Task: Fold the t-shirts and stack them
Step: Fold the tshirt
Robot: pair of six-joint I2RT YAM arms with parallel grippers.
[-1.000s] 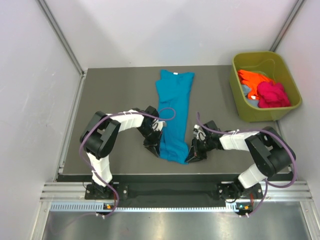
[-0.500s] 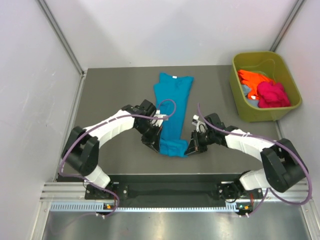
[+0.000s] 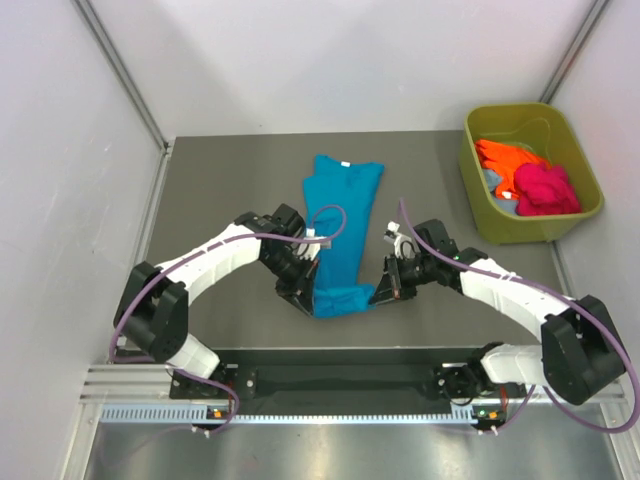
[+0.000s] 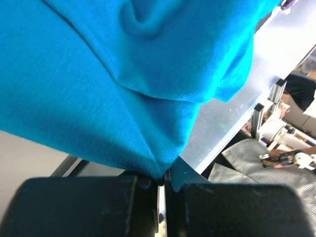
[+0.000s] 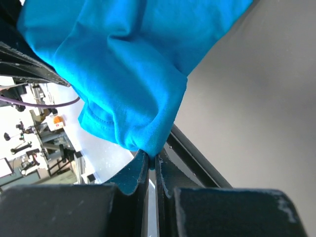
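A teal-blue t-shirt lies lengthwise in the middle of the table, its white neck label at the far end. Its near hem is lifted off the table and curls over. My left gripper is shut on the hem's left corner, where the teal cloth is pinched between the jaws. My right gripper is shut on the right corner, and the same cloth hangs from its closed jaws. An orange t-shirt and a magenta-pink t-shirt lie bunched in the tub.
An olive-green plastic tub stands at the back right of the dark table. White walls close in the left, right and far sides. A metal rail runs along the near edge by the arm bases.
Both grippers have lifted the shirt's near hem up off the table. Both arms have risen higher over the table.
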